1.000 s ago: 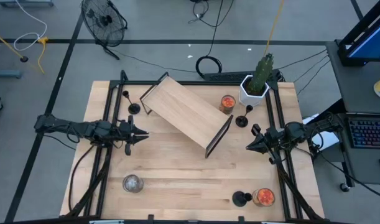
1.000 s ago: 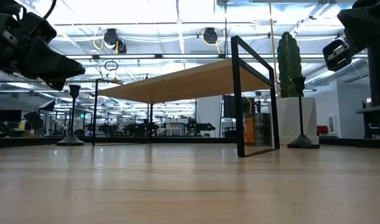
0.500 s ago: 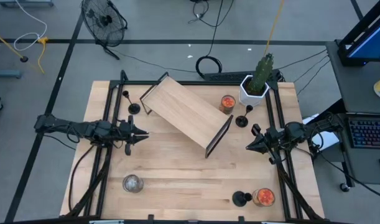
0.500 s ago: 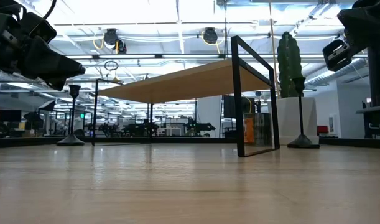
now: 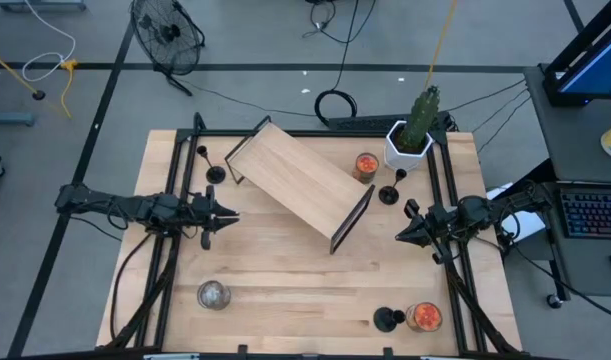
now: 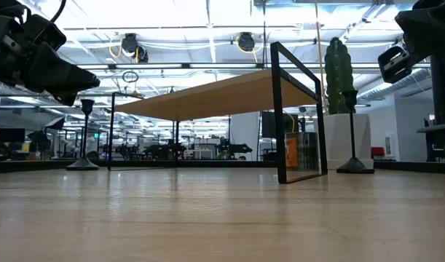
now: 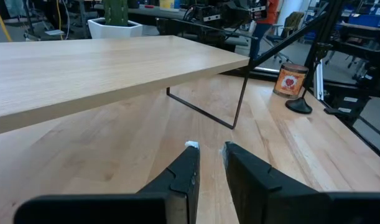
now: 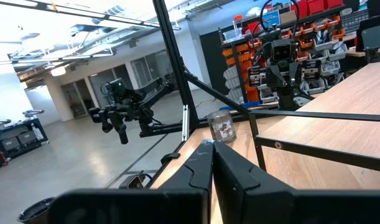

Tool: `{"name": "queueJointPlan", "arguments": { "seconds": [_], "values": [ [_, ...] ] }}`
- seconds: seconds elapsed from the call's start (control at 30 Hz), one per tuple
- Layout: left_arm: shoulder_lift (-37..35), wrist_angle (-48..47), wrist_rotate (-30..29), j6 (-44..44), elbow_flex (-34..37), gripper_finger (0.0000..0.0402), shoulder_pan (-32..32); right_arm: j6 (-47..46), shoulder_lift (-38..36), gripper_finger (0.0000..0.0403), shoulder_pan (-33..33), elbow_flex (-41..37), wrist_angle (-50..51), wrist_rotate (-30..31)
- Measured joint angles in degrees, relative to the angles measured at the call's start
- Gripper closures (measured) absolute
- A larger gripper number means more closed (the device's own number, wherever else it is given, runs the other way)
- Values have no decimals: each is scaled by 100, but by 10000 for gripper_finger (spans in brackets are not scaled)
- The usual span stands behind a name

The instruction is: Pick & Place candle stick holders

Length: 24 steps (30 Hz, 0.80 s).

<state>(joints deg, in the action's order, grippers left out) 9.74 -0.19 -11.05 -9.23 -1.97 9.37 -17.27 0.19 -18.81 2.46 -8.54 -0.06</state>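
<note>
Three black candle stick holders stand upright on their round bases. One is at the far left, one is beside the white plant pot, and one is at the near right. The first two also show in the low view, at the left and at the right. My left gripper hovers at mid-left, shut to a narrow slit and empty. My right gripper hovers at mid-right, shut and empty. Both grippers point toward the table's middle.
A wooden shelf on a thin black frame stands slantwise in the table's middle, between the arms. A cactus in a white pot and a red-filled jar stand at the far right. Another red-filled jar is at the near right, and a clear jar at the near left.
</note>
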Motion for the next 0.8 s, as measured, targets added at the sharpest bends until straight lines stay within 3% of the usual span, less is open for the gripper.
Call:
{"name": "queueJointPlan", "arguments": {
  "seconds": [0.67,0.8],
  "values": [
    [-2,2,0,0,1,325,-1,190,0,398,2,1,-80,320],
    [-2,12,0,0,1,325,-1,-205,0,399,2,0,-254,322]
  ]
}}
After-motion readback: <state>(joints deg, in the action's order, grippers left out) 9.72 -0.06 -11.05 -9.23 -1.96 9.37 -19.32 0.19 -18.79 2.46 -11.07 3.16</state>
